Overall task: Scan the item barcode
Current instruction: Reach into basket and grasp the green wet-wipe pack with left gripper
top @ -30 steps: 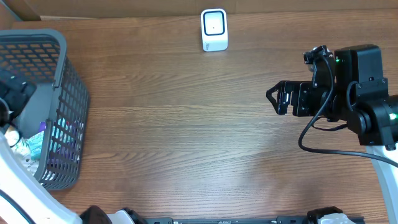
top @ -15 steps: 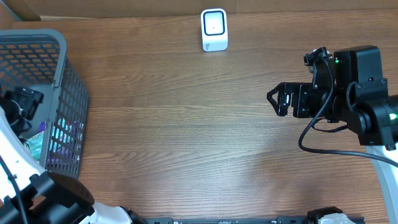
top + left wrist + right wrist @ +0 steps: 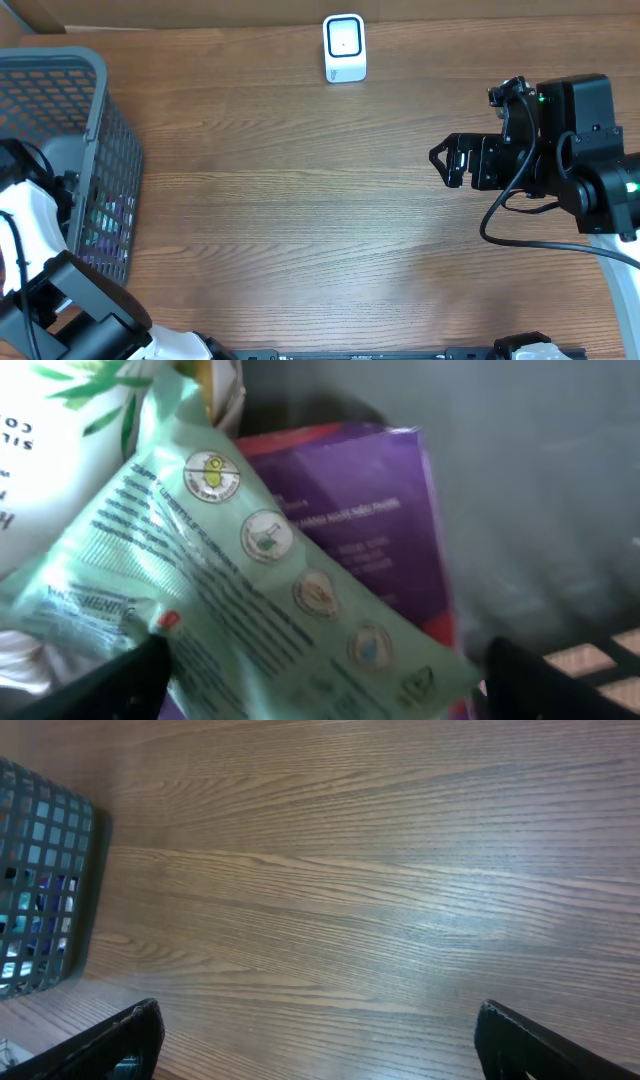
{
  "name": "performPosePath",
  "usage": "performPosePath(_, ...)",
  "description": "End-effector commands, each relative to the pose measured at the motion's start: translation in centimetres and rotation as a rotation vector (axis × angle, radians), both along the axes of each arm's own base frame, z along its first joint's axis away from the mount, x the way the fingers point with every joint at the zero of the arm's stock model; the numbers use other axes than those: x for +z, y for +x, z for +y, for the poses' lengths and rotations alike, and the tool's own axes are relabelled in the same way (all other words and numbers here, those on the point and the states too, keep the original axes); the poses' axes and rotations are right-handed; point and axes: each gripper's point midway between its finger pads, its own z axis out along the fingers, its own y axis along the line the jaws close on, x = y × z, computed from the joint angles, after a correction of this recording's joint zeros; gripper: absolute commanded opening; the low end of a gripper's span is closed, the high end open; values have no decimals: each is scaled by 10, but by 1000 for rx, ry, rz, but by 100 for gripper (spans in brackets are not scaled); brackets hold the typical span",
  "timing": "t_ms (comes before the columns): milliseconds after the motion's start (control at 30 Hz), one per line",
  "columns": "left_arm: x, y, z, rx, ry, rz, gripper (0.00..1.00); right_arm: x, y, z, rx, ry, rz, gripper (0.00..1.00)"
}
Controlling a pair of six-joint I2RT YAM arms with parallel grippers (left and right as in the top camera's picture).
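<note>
The left gripper [image 3: 325, 678] is down inside the grey mesh basket [image 3: 100, 90], jaws set wide, one dark fingertip [image 3: 140, 670] at each lower corner of the left wrist view. Between them lies a pale green pouch [image 3: 250, 580] printed with round icons and small text, tilted; whether the left fingertip touches its edge cannot be told, and the right one sits just apart from its corner. No barcode shows on it from here. Under the pouch is a purple box [image 3: 380, 500], and to the far left of it a white packet with green leaves [image 3: 50, 450]. The basket stands at the left edge of the wooden table [image 3: 300, 220].

The right gripper [image 3: 440, 163] hangs over bare wood on the right side, jaws spread wide and holding nothing, pointing left towards the basket. A small white scanner [image 3: 344, 47] stands upright at the far edge, near the middle, well apart from both arms
</note>
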Motion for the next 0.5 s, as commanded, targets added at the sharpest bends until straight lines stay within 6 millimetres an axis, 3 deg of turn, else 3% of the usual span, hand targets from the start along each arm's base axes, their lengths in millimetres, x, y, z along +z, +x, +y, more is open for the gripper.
performPosePath(0, -21, -9, -7, 17, -30, 25, 66, 10, 1, 1, 3, 4, -30, 100)
performPosePath(67, -23, -10, -7, 18, -27, 28, 40, 9, 1, 1, 3, 4, -29, 100)
performPosePath(133, -23, -10, -6, 18, -21, 29, 27, 9, 1, 1, 3, 4, -29, 100)
performPosePath(200, -23, -11, -5, 18, -16, 34, 4, 9, 1, 1, 3, 4, -28, 100)
performPosePath(367, -16, -5, -4, -4, -21, 11, 4, 9, 0, 1, 3, 4, -28, 100)
performPosePath(467, 6, 11, -5, -70, -34, -44, 4, 9, 0, 1, 3, 4, -27, 100)
